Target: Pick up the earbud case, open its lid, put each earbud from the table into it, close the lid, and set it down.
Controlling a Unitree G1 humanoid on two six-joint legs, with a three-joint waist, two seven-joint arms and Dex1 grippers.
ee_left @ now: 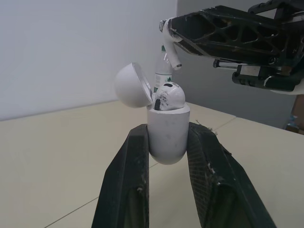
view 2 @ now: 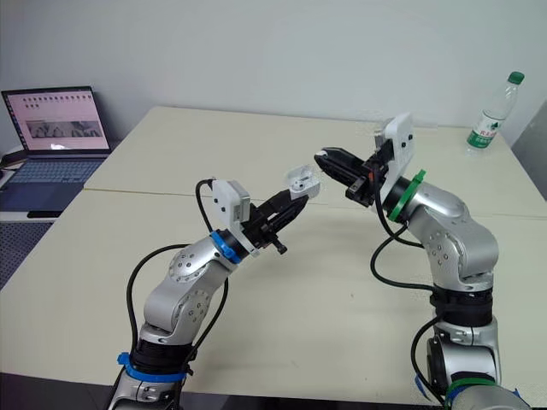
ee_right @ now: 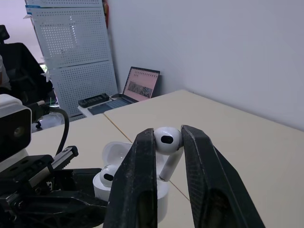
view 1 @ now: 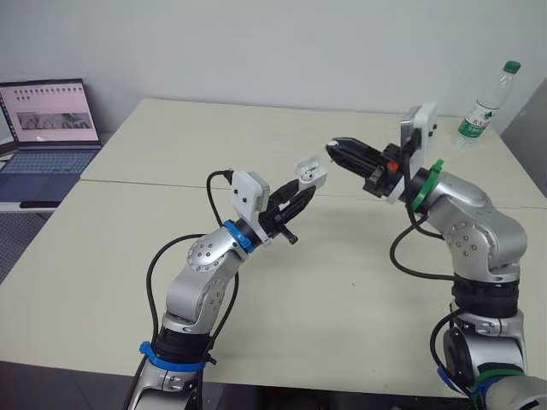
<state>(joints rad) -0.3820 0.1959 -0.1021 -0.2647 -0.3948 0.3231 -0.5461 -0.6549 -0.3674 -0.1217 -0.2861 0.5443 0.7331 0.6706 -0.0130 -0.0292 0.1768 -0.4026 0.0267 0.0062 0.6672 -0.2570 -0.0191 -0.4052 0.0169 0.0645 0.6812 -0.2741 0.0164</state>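
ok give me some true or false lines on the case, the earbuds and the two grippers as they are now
1. The left gripper holds the earbud case clear of the table. True.
2. The case's lid is shut. False: it stands open, tipped back.
3. A first earbud sits in the case. True.
4. The right gripper is open and empty. False: it is shut on a second earbud, held near the open case.
5. The water bottle lies on its side between the arms. False: it stands upright near the table's far right corner.
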